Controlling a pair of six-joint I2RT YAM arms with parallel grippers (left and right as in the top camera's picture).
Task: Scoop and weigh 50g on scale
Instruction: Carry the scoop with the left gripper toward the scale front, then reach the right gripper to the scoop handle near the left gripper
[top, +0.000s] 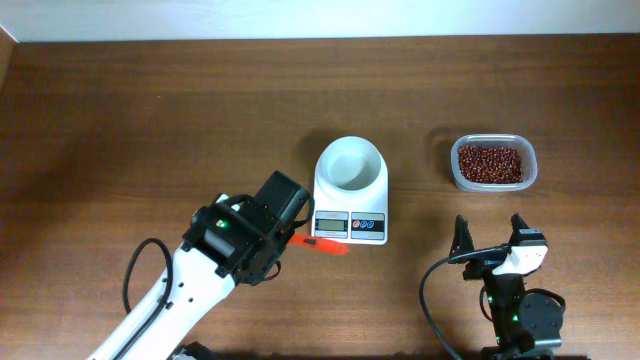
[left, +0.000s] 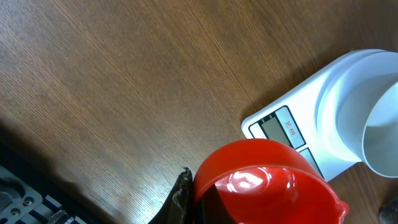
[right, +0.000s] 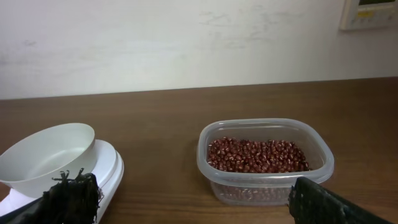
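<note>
Currently the left gripper (top: 296, 238) is clamped on a red scoop (top: 322, 245) just near-left of the scale (top: 350, 224), which sits mid-table, its bowl (top: 350, 163) empty. The right gripper (top: 490, 238) stands wide open, on the near side of the bean tub (top: 492, 163). Risk: the scoop must cross right to the tub, and low clearance would strike the bowl.

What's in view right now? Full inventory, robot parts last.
table: 1, brown wood, under everything
scale: 1, white, mid-table, display toward the robot
bowl: 1, white, on the scale, looks empty
tub: 1, clear plastic, right of the scale
beans: many, dark red, inside the tub
scoop: 1, red, at the scale's near edge
left pincer: 1, black, shut on the scoop
right pincer: 1, black, open, empty, nearer the robot than the tub
</note>
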